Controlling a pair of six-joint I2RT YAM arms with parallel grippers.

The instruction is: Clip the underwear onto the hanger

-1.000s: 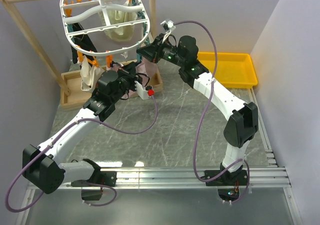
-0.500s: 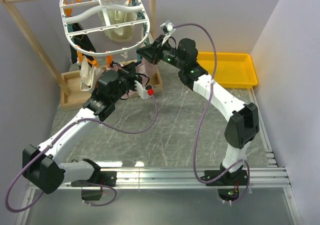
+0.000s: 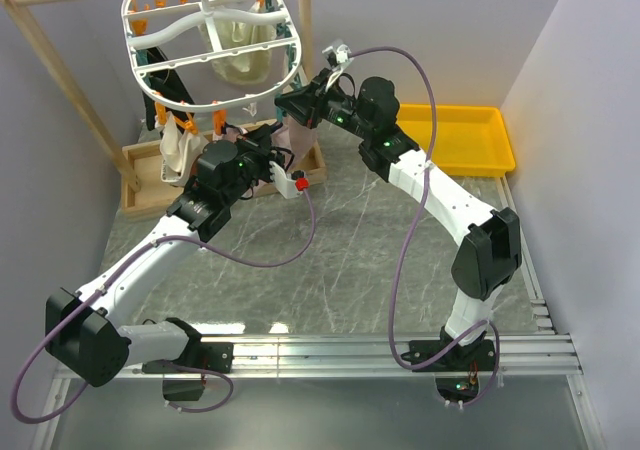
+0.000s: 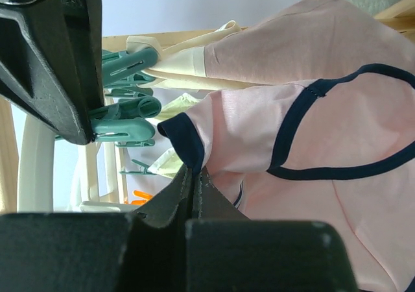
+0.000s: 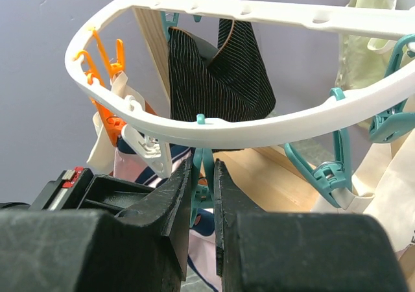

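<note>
The underwear (image 4: 311, 143), pale pink with navy trim, hangs from my left gripper (image 4: 193, 175), which is shut on a corner of its navy waist trim. In the top view the left gripper (image 3: 268, 148) holds the underwear (image 3: 284, 133) just under the near rim of the white oval hanger (image 3: 133, 67). My right gripper (image 5: 204, 169) is shut on a teal clothespin (image 5: 202, 191) hanging from the hanger's front rim (image 5: 227, 133), squeezing its handles. In the top view the right gripper (image 3: 285, 102) is at the hanger's right edge, just above the left one.
The hanger hangs from a wooden rod frame (image 3: 60, 60) on a wooden base (image 3: 140, 185). A black striped garment (image 5: 214, 71) and cream garments (image 3: 235, 50) are clipped to the hanger. A yellow tray (image 3: 460, 135) sits at the back right. Walls stand close on both sides.
Both grippers have stayed in place near the hanger rim; the hanger looks unchanged. Both grips are unchanged.
</note>
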